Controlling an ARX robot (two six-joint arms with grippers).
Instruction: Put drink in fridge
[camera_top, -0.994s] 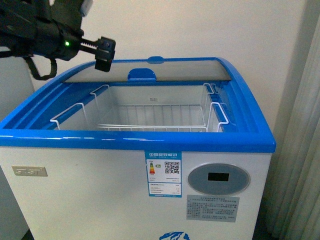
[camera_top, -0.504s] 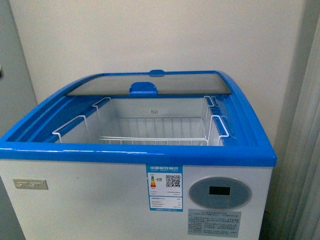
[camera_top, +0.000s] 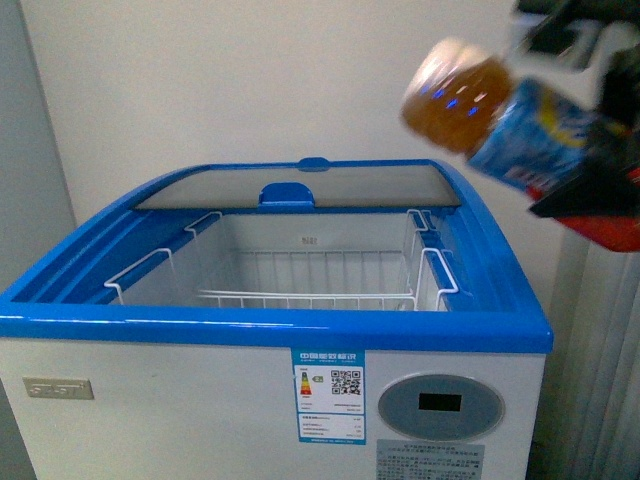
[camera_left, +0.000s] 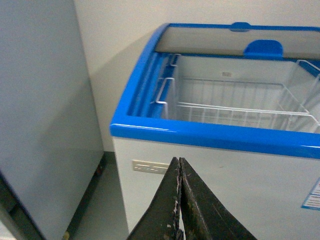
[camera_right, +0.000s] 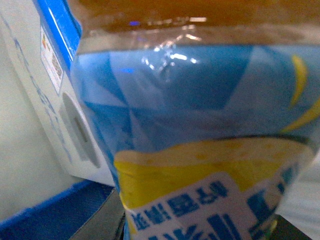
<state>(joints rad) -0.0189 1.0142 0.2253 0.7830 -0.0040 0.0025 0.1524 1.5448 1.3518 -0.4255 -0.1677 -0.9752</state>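
Note:
The fridge (camera_top: 200, 400) is a white chest freezer with a blue top rim. Its glass lid (camera_top: 300, 186) is slid to the back, so the white wire basket (camera_top: 300, 262) inside shows. My right gripper (camera_top: 590, 130) is shut on the drink bottle (camera_top: 490, 110), amber liquid with a blue and yellow label, tilted high at the upper right above the fridge's right rim. The bottle fills the right wrist view (camera_right: 190, 120). My left gripper (camera_left: 180, 165) is shut and empty, low in front of the fridge's left front corner (camera_left: 150, 130); it is out of the front view.
A plain grey cabinet on casters (camera_left: 45, 120) stands close to the left of the fridge. A wall is behind the fridge. A grey oval display panel (camera_top: 440, 405) and a label sticker (camera_top: 328, 395) are on the fridge front. A pale curtain (camera_top: 600, 360) hangs at the right.
The left arm, above the fridge's left rear a second ago, has left the front view. The right gripper with the bottle has come into view at the upper right. The view has shifted slightly.

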